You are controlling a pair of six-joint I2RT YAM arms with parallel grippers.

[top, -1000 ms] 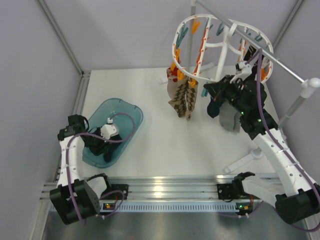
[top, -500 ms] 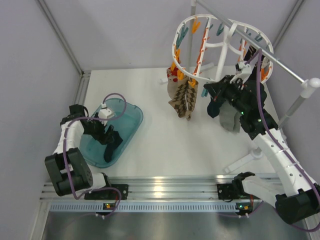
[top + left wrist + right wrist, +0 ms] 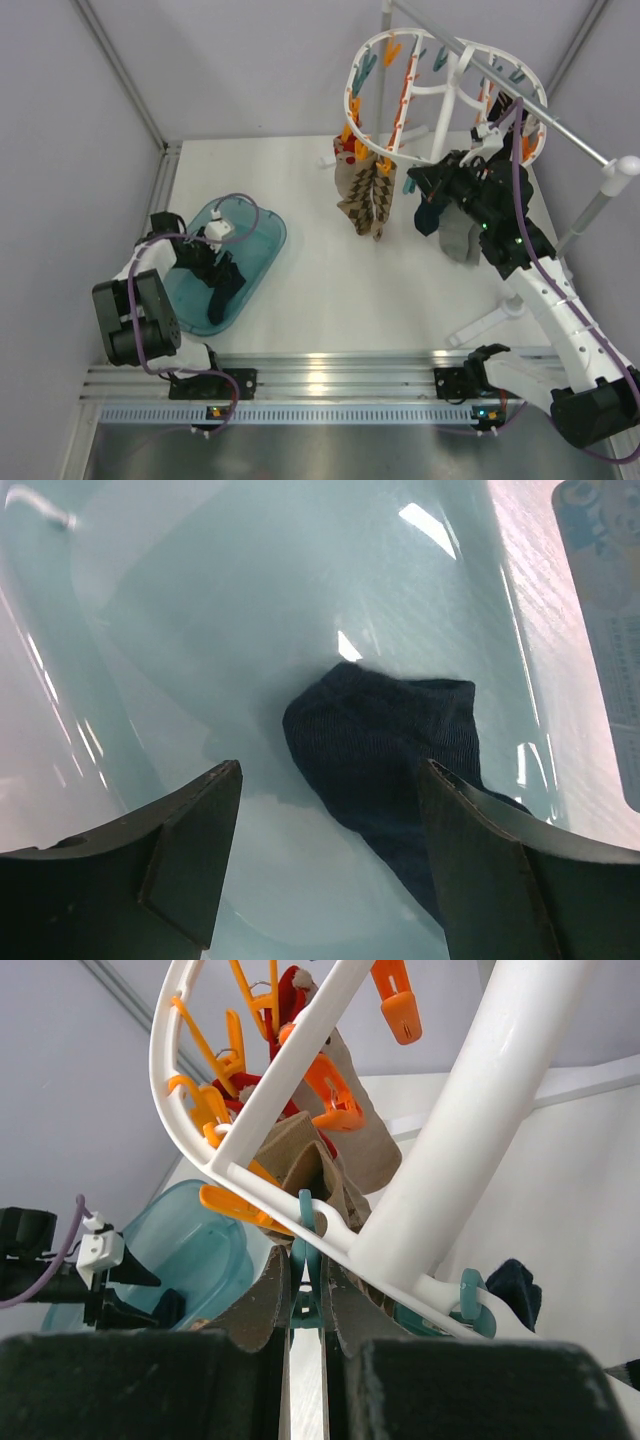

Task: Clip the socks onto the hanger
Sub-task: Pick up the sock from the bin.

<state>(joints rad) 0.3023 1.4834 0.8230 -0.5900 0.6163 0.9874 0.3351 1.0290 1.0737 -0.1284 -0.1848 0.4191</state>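
The left hand [image 3: 216, 268] hangs inside the translucent teal plastic tub [image 3: 264, 222] on the left part of the white tabletop [image 3: 320, 290]. Its two fingers are spread wide and grip nothing. In the left wrist view a limp dark navy sock [image 3: 390, 750] lies on the tub floor. Its cuff end sits between the spread fingers, and the rest runs under the finger at the right of that view. Whether that finger touches the fabric cannot be told.

The right hand [image 3: 303, 1260] is raised to the near rim of the large white plastic oval hanger [image 3: 352, 80], which hangs from a bare metal rod [image 3: 560, 120]. Its fingers are pressed almost together, pinching a small teal peg [image 3: 304, 1222] that dangles from the hanger's rim. Orange pegs [image 3: 340, 1110] hang just beside it.

Two brown-and-beige zigzag socks [image 3: 368, 195] hang from pegs on the hanger's left side, clear of the tabletop. A plain grey sock [image 3: 462, 240] and a second dark sock [image 3: 428, 216] droop just below the right hand. The arm hides what holds them.
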